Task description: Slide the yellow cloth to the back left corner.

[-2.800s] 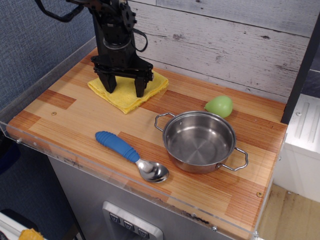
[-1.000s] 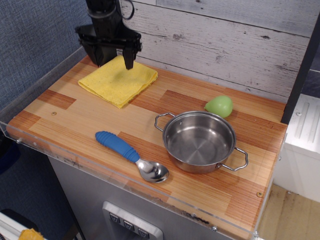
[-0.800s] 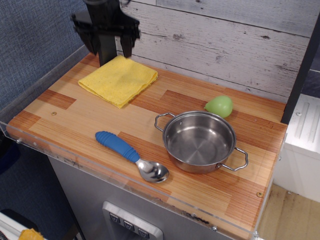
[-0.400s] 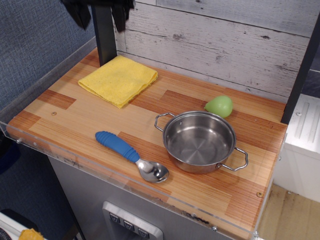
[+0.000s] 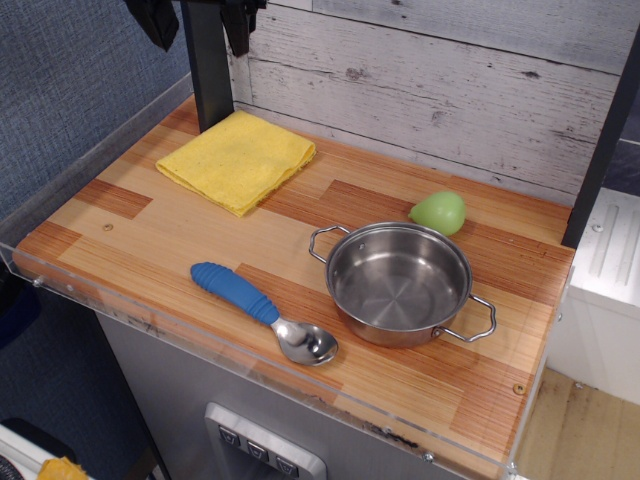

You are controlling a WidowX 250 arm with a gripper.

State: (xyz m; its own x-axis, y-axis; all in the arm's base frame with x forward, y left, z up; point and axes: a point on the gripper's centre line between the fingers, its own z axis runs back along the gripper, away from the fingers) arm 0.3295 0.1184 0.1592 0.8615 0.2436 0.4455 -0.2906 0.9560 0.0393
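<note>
Yellow cloth (image 5: pixel 237 158) is positioned flat on the striped tabletop (image 5: pixel 180 235) at the back left corner (image 5: pixel 190 112), with its rear edge just beside the black upright post (image 5: pixel 209 65) and close to the white plank wall (image 5: pixel 440 90). Compared with 2.8 s ago, the cloth is displaced toward that corner, and from 1.0 s ago to the present its position is unchanged. The gripper (image 5: pixel 195 25), which was pressed onto the cloth 2.8 s ago, is now raised well clear of it at the top edge of the frame, with nothing held. From this, the slide is judged to be essentially complete, with the gripper retracted and at a standstill. The steel pot (image 5: pixel 400 283), blue-handled spoon (image 5: pixel 262 311) and green object (image 5: pixel 438 212) are undisturbed throughout. Only two dark fingertips (image 5: pixel 158 22) of the gripper are visible, set apart, which suggests released jaws; the gripper body and the arm are cut off by the frame. The exact corner surface behind the post is hidden, so contact between cloth and wall cannot be confirmed. The nature of the green object cannot be determined.
</note>
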